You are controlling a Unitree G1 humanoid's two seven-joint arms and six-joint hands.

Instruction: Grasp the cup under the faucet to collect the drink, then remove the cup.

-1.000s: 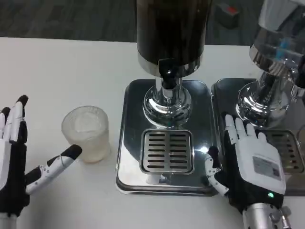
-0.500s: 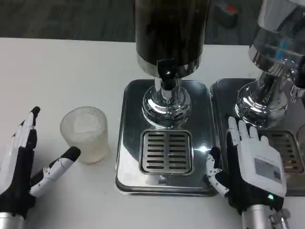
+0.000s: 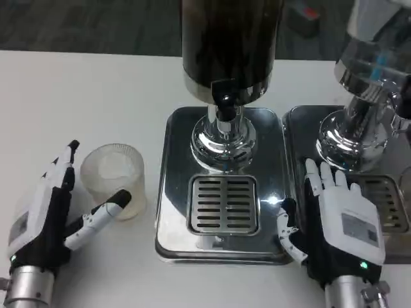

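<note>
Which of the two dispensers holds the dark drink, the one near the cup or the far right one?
The centre dispenser, nearer the cup, holds the dark drink. The right dispenser has a clear, pale tank and is cut off by the picture's edge.

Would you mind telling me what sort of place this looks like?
Probably a drink-serving station set up on a white table: a dark drink dispenser with a faucet over a metal drip tray, a second dispenser beside it, and a translucent cup.
</note>
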